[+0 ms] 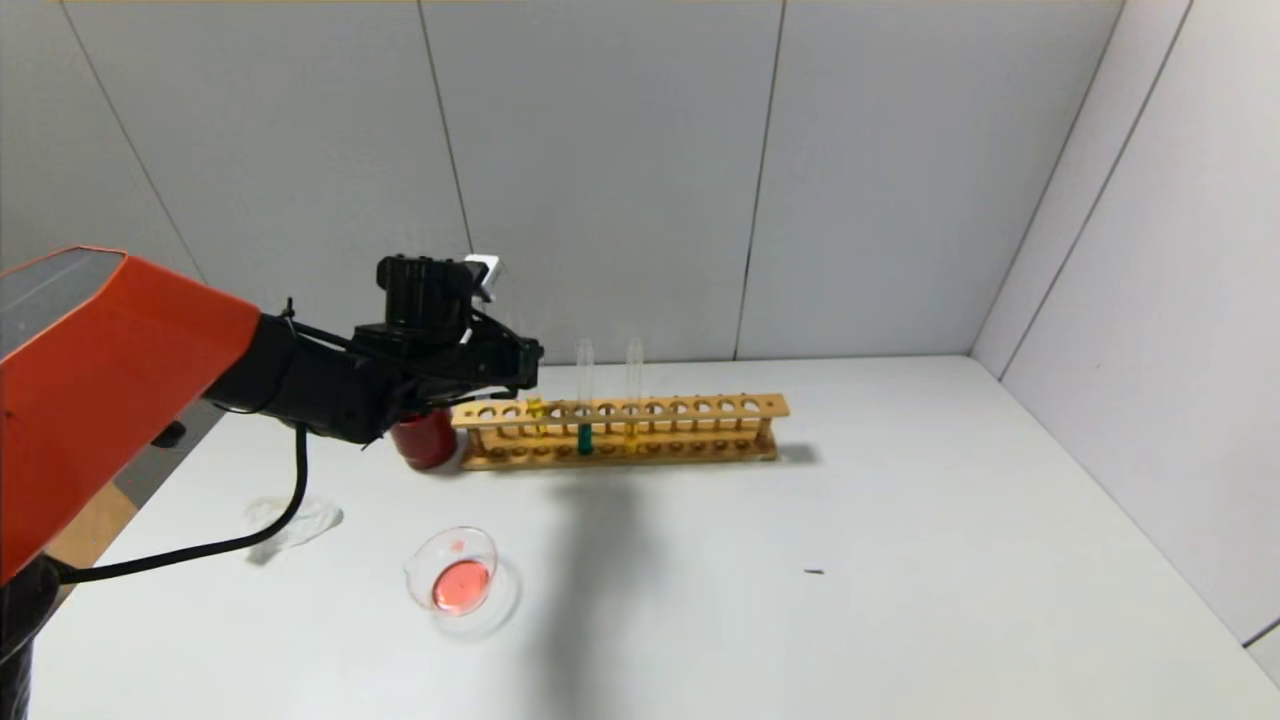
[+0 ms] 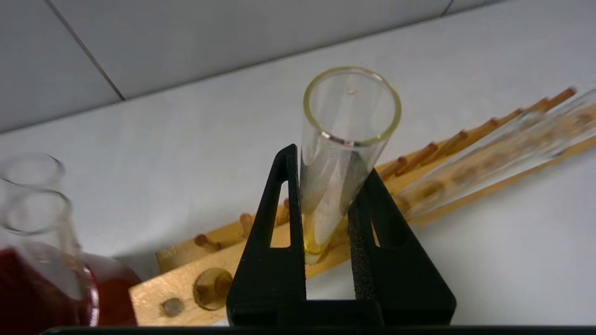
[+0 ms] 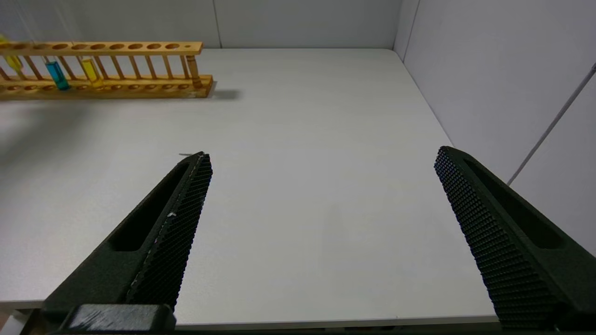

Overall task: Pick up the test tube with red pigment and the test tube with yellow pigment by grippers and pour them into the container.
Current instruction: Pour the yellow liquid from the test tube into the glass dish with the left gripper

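My left gripper (image 1: 528, 368) is over the left end of the wooden rack (image 1: 700, 405), shut on the test tube with yellow pigment (image 2: 347, 139). The tube stands nearly upright between the fingers (image 2: 279, 223). Its yellow bottom (image 1: 534, 408) is level with the rack's top rail. The container (image 1: 455, 534), a clear glass dish, sits on the table nearer to me and holds red liquid. No tube with red liquid shows. My right gripper (image 3: 323, 153) is open and empty above the right part of the table, outside the head view.
The rack holds a teal-liquid tube (image 1: 585, 438) and another yellow-liquid tube (image 1: 632, 425). A dark red cup (image 1: 425, 440) with clear tubes (image 2: 32, 186) in it stands by the rack's left end. Crumpled clear material (image 1: 292, 522) lies at the left. Grey walls close the back and right.
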Tool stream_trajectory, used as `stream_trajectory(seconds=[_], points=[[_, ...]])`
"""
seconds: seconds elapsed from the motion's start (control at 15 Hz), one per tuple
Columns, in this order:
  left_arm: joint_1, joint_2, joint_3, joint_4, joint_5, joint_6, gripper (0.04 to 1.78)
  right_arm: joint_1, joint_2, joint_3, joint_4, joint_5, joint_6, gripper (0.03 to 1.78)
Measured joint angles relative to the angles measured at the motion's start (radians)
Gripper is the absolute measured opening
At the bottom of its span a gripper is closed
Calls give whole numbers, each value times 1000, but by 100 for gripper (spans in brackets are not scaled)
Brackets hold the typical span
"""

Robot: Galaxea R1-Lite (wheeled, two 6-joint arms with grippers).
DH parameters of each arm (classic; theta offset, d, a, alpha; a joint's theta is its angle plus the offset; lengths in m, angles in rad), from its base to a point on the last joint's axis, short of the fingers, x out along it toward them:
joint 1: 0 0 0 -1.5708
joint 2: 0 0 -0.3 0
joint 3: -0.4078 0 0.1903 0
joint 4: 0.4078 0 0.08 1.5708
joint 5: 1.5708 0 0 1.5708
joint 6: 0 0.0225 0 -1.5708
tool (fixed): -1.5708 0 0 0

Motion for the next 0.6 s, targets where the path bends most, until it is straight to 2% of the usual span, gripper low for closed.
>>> stream_trajectory(seconds=[0.4, 0.6], points=[[1, -144, -17, 13, 0, 68, 32, 0, 0, 0, 0, 0, 0, 175], [21, -226, -9, 80, -2, 134, 32, 0, 0, 0, 0, 0, 0, 175]])
